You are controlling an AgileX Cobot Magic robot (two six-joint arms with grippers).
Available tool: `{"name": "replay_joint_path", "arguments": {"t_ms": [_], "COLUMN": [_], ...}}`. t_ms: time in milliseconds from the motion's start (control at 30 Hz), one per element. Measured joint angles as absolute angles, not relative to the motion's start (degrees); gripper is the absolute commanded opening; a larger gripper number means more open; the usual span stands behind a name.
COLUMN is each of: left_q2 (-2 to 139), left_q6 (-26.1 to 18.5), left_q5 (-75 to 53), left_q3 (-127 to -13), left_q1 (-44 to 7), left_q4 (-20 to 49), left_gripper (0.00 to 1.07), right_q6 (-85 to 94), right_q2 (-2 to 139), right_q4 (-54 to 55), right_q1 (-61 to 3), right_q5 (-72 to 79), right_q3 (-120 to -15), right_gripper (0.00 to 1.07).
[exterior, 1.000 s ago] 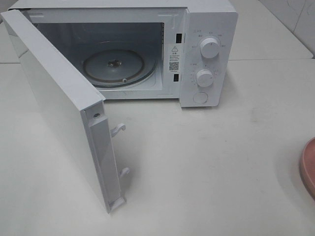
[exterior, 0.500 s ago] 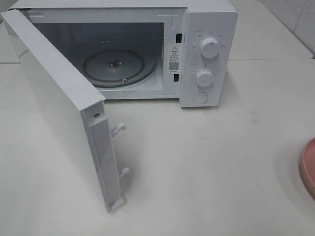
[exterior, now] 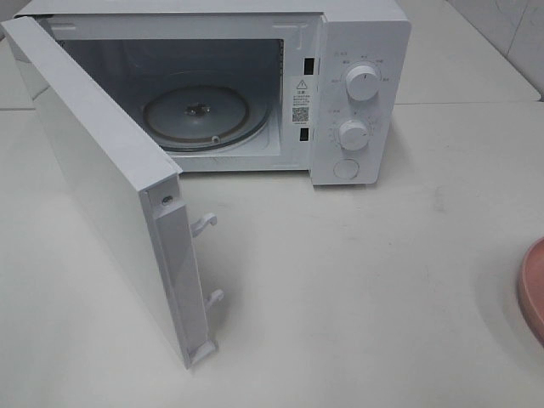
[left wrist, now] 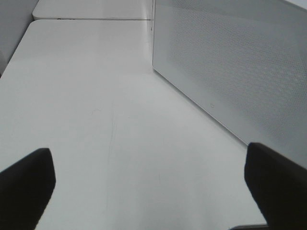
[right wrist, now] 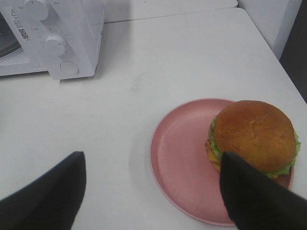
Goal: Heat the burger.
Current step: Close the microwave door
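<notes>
The burger (right wrist: 253,136), with a golden-brown bun and green lettuce, sits on the far side of a pink plate (right wrist: 180,165) in the right wrist view. My right gripper (right wrist: 152,201) is open above the plate's near side, with the burger just ahead of one finger. In the high view only the plate's edge (exterior: 533,289) shows at the right border; the burger is out of view there. The white microwave (exterior: 357,93) stands at the back with its door (exterior: 102,178) swung wide open and the glass turntable (exterior: 197,116) bare. My left gripper (left wrist: 153,191) is open over bare table beside the door.
The microwave's two knobs (exterior: 362,83) and its push button (exterior: 345,168) face front. The open door juts toward the table's front left. The table (exterior: 357,289) is white, with a wall at the far right.
</notes>
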State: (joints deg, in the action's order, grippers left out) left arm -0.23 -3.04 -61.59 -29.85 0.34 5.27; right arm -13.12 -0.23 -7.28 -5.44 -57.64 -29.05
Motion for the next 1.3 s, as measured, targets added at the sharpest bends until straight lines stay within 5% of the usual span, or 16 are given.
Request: {"name": "replay_joint_path", "arguments": {"t_ms": [1300], "left_q2": [-0.23], "left_q6": [-3.04], "left_q5": [-61.59], "left_q3": [-29.85], "left_q1": [0.34], "left_q4": [5.27], "left_gripper": [1.00], "right_q6": [-12.26], "right_q2": [-0.23], "right_q4": [-7.05], "right_q1": [-5.44], "right_q5": [-57.64], "right_q3": [-28.88], "right_gripper": [0.75]}}
